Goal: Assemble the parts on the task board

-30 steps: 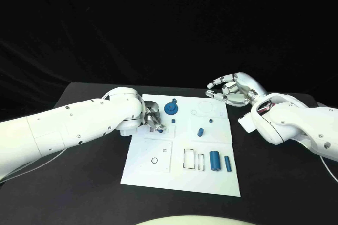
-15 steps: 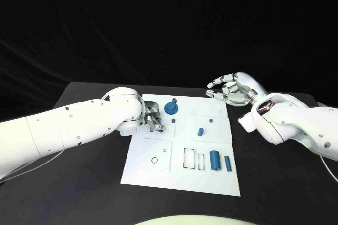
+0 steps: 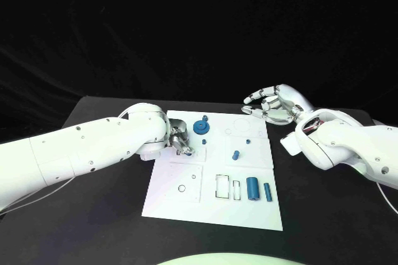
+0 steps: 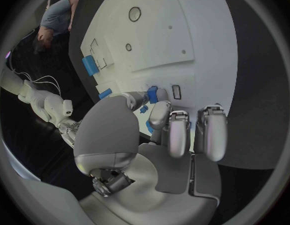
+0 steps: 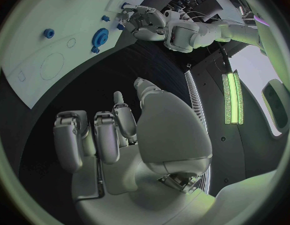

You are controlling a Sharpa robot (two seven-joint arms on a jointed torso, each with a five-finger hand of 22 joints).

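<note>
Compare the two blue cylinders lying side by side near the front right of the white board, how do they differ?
The thick blue cylinder is clearly fatter and lighter blue; the thin blue cylinder beside it, nearer the task board's right edge, is slimmer and darker. Both lie flat, roughly parallel, about equally long, untouched by either hand.

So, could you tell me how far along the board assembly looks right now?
Early. A blue gear already sits on the task board. The left hand is working a small blue part at the board's left edge. Two blue cylinders lie loose; the right hand holds nothing.
</note>
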